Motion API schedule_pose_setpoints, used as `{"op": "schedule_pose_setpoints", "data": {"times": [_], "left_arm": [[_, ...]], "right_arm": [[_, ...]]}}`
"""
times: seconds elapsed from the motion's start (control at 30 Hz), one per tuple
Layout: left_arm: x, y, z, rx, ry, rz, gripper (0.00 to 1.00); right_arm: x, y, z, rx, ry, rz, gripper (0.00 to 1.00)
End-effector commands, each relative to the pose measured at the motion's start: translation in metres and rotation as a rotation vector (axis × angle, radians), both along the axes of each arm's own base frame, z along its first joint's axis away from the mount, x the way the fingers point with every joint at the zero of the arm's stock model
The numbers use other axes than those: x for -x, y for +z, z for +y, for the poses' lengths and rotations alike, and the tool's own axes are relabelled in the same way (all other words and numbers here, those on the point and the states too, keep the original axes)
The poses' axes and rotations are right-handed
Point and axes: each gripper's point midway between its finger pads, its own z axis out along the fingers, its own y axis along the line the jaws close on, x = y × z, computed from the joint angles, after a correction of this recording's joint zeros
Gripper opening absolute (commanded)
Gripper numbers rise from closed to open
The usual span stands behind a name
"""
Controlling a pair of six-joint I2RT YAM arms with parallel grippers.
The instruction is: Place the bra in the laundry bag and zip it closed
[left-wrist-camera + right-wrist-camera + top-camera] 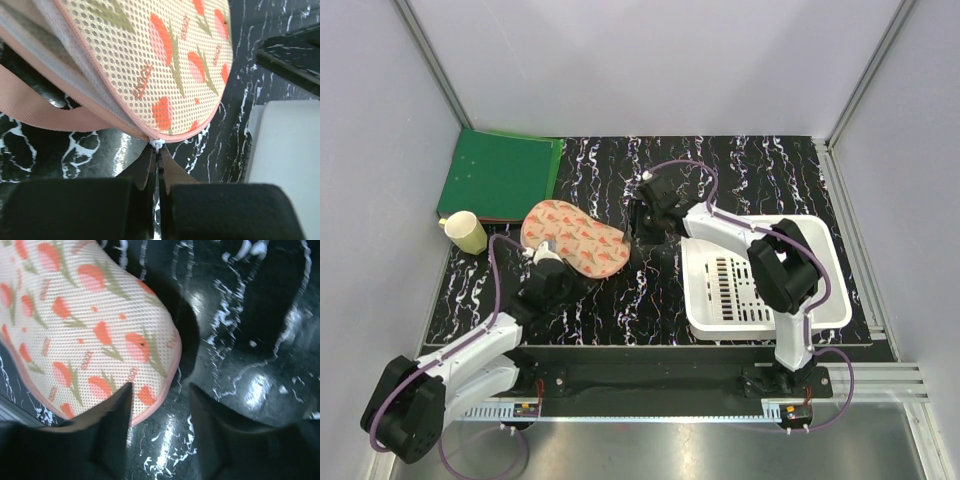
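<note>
The laundry bag point(575, 238) lies left of centre on the black marbled table, a peach pouch with red-orange prints. My left gripper point(156, 150) is at its near edge, shut on the small white zipper pull point(157, 144). Left of the pull the seam gapes, showing pale lining point(60, 60) above pink fabric point(45, 107). I cannot tell whether that fabric is the bra or the bag's lower half, and no bra shows anywhere else. My right gripper point(160, 390) hovers open at the bag's rounded right end point(100, 340) with nothing between its fingers. From above, the right gripper point(642, 218) sits just right of the bag.
A white slotted basket point(765, 275) stands at the right, under the right arm. A green folder point(500, 175) lies at the back left, with a pale yellow cup point(468, 232) in front of it. The basket's white wall point(280, 145) is well to the right of the left gripper.
</note>
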Motion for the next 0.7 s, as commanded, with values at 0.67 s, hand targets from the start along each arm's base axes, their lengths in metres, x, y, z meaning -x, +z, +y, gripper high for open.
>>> {"op": "schedule_pose_setpoints", "data": {"times": [0.67], "left_arm": [[-0.001, 0.054, -0.043, 0.137, -0.083, -0.112, 0.0]], "right_arm": [[0.07, 0.023, 0.052, -0.396, -0.159, 0.221, 0.54]]}}
